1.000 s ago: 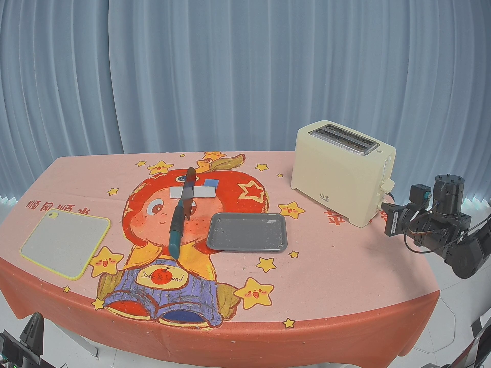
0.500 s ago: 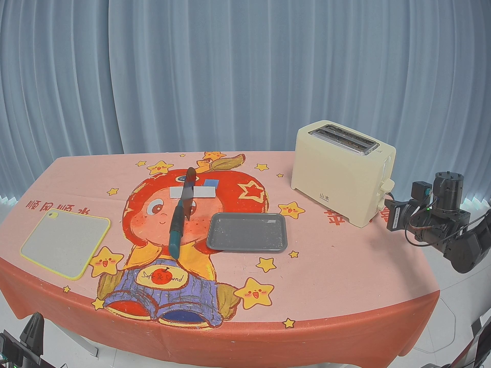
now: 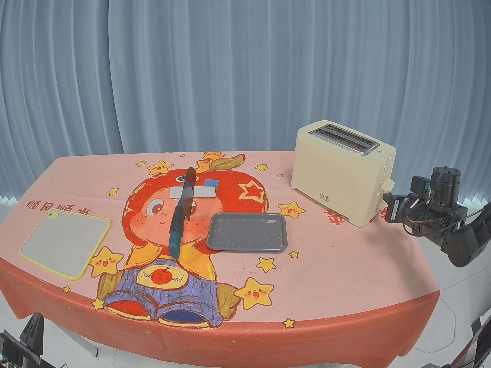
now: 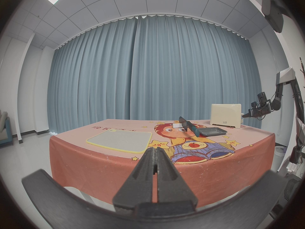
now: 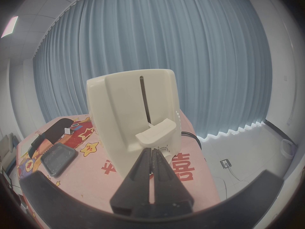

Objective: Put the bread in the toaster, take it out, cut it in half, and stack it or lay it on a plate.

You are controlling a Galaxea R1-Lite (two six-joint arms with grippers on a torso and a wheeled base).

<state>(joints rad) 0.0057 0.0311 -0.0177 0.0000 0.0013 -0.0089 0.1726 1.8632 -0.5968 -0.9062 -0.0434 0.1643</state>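
Fingers of the right pincer [image 5: 152,151] were pressed together with nothing between them, and they pointed at the narrow end of the cream toaster [image 5: 127,108]. Directly ahead of the tips and slightly above them was the toaster's lever [image 5: 156,133]. It was so near that I could not tell whether the tips touched it or only came just under it. The lever lay crosswise to the closed fingers. The dark guide slit [image 5: 144,96] behind it ran upright, away above the tips, and the lever sat at its lower end.

Bread was not plainly visible. Something brownish showed in the top slots [image 3: 346,139], above and beyond the pincer. With the lever low, I judged that the bread sat inside the toaster.

In my judgement the coming move depended on one relation. The lever could travel only along the upright slit, so the tips had to get under it and rise, not push forward.

Off to the left of this pincer, and of the toaster, lay the grey tray [image 3: 247,232] and the knife [image 3: 179,215], well apart from it. The left pincer [image 4: 155,153] was also closed and empty, low before the table's near edge [image 4: 95,163], and the toaster was far ahead of it. The right arm was clearly the nearer one.
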